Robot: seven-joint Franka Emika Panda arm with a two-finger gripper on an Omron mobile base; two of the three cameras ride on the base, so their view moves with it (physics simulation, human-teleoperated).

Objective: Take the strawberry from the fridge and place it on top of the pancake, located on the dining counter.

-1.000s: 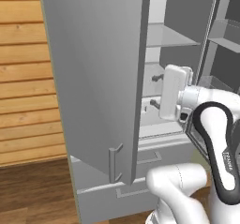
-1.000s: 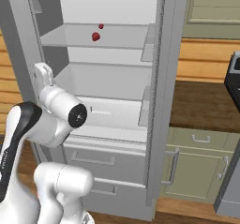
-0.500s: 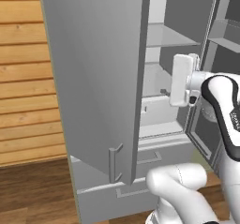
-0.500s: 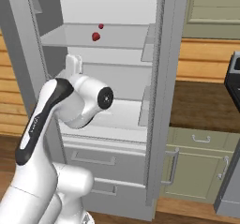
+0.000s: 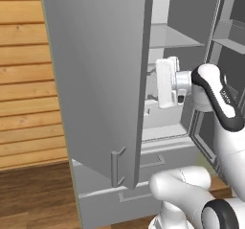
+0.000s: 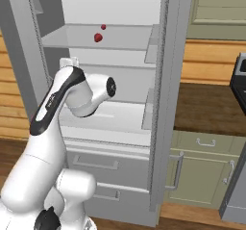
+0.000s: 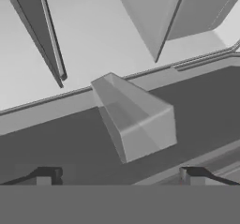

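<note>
Wood-panelled kitchen; tall light grey double-door fridge [image 6: 158,104], doors open, white shelved interior.

Change: white arm had lifted, its two-finger gripper [image 7: 119,174] raised toward the shelves, tips spread wide, holding nothing; pickup judged not begun.

Right base view: tiny bright red strawberry [image 6: 98,37] on upper glass shelf, above the arm. Left base view: open door panel hid part of that shelf; hand seen side-on.

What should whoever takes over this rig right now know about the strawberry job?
Gripper: open, empty, in front of the tall light grey fridge, whose doors stand open.
Tiny bright red strawberry: on the upper white shelf, above the hand, with a smaller red thing behind it.
Done: fridge opened, arm in front of it.
Left: raise the hand to the shelf, grasp the strawberry, carry it to the pancake on the dining counter.
</note>
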